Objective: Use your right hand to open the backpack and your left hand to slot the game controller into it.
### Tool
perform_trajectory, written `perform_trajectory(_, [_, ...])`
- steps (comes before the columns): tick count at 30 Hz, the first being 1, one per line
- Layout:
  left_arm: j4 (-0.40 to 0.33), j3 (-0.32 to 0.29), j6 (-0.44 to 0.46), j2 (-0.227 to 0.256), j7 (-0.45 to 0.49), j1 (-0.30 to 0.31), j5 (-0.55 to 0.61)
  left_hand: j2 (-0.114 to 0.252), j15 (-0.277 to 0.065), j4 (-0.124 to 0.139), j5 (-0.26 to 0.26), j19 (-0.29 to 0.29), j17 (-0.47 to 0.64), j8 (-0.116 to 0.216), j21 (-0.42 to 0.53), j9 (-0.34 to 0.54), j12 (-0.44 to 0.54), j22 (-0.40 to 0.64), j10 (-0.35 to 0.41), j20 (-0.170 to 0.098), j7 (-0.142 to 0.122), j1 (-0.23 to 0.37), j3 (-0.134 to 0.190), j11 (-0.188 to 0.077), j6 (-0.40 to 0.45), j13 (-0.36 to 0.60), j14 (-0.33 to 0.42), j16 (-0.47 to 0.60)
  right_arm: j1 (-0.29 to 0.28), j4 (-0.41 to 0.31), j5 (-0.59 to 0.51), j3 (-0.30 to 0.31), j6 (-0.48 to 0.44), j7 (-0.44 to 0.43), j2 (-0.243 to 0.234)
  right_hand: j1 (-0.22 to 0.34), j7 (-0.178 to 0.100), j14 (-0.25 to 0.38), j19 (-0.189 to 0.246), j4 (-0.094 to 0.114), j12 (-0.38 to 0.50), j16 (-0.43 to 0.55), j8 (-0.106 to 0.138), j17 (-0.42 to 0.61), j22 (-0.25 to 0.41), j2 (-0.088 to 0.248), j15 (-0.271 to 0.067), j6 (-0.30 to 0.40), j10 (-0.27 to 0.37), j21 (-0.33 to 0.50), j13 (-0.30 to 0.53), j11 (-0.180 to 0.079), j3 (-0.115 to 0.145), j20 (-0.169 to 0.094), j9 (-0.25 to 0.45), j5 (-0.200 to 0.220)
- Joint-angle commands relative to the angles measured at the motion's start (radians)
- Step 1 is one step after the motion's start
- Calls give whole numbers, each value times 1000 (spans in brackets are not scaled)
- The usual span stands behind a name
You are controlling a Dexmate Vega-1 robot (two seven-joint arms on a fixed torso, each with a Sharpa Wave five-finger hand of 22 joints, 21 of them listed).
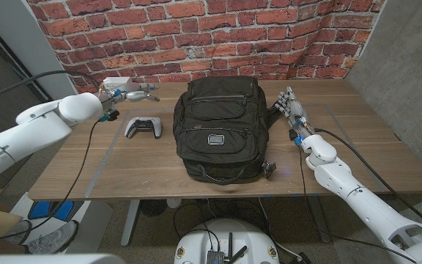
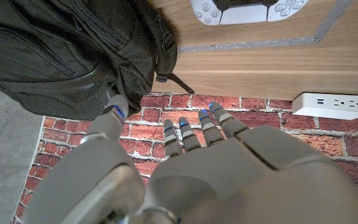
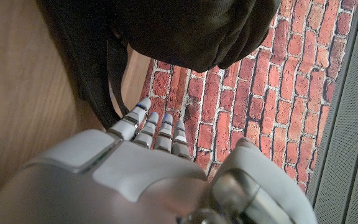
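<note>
A black backpack (image 1: 220,129) lies on the wooden table (image 1: 357,139) at its middle, zipped closed, handle toward the near edge. A white game controller (image 1: 143,127) with black centre lies just left of it. My left hand (image 1: 132,94) hovers behind the controller, fingers stretched out toward the backpack's top, holding nothing. My right hand (image 1: 290,108) stands close to the backpack's right side, fingers spread and empty. The left wrist view shows the backpack (image 2: 61,56) and the controller (image 2: 247,10) beyond my left hand (image 2: 185,168). My right hand (image 3: 148,174) sits by the backpack (image 3: 191,31) and a strap.
A white power strip (image 1: 114,83) lies at the back left by the brick wall, also the power strip (image 2: 331,104) in the left wrist view. A small black buckle (image 1: 271,169) lies at the backpack's near right corner. Bare wood lies on both sides of the table.
</note>
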Motion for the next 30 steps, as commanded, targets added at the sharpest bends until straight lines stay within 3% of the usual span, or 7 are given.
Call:
perform_trajectory(1, [-16,68,56,31,-129,-98,131,-11,-147,1,11,-3,4,3,0,3,3,-1,13,-69,-21,37,16,-19,3,6,20,2,22,34,-4,-7,8,7,16,-10,-5,-2,10,0,9,4,4,-1,3,21,-5,-2,5,-4,-2,-6,9,0,3,8])
perform_trajectory(8, [-36,119,84,34,-200,-151,250,-34,-155,1,6,-4,4,1,0,2,-1,-1,18,-73,-31,72,22,-28,-2,6,25,0,28,44,-5,-9,11,8,22,-12,-6,-2,11,0,9,4,4,-4,3,21,-4,-3,5,-6,-4,-6,11,0,3,8])
perform_trajectory(18, [-57,192,108,22,-322,-227,461,-104,-141,5,-6,-41,5,-14,-3,3,-16,0,-26,-68,-22,194,30,-15,-78,7,-10,-7,35,58,-9,-13,21,8,30,-14,-7,-2,13,0,9,4,4,-7,3,20,-3,-4,3,-9,-6,-7,14,3,3,8])
perform_trajectory(30, [-40,247,71,-18,-433,-275,667,-117,-136,6,-8,-39,5,-16,1,4,-12,0,-30,-70,-2,226,27,-15,-109,7,-33,-9,34,50,-14,-14,15,-3,28,-17,-8,-2,14,-1,9,5,4,-13,3,18,-2,-4,2,-14,-8,-7,19,3,3,7])
